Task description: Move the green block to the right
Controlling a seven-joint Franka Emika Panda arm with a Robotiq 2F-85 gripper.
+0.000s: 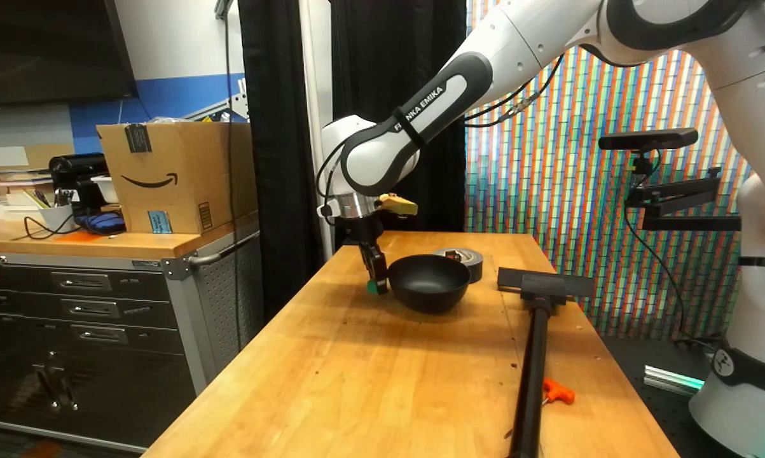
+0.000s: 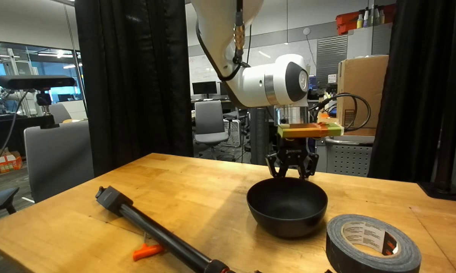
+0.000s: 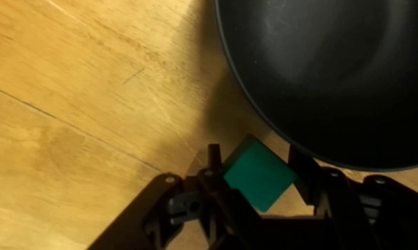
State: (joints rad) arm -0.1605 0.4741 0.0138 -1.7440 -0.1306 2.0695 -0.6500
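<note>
The green block point(image 3: 259, 173) sits on the wooden table between the two fingers of my gripper point(image 3: 254, 158) in the wrist view. It is turned about 45 degrees, and its left and right corners meet the fingers. In an exterior view the green block point(image 1: 374, 287) shows partly behind the fingers of the gripper point(image 1: 381, 280), low at the tabletop. In an exterior view the gripper point(image 2: 291, 176) is behind the black bowl, which hides the block and fingertips. The fingers are partly closed, with the block spanning the gap.
The black bowl point(image 1: 428, 296) stands right beside the gripper; its rim overlaps one finger in the wrist view point(image 3: 309, 149). A tape roll point(image 2: 341, 246) lies near the bowl. A long black pole point(image 1: 533, 369) and an orange-handled tool point(image 1: 558, 391) lie on the table.
</note>
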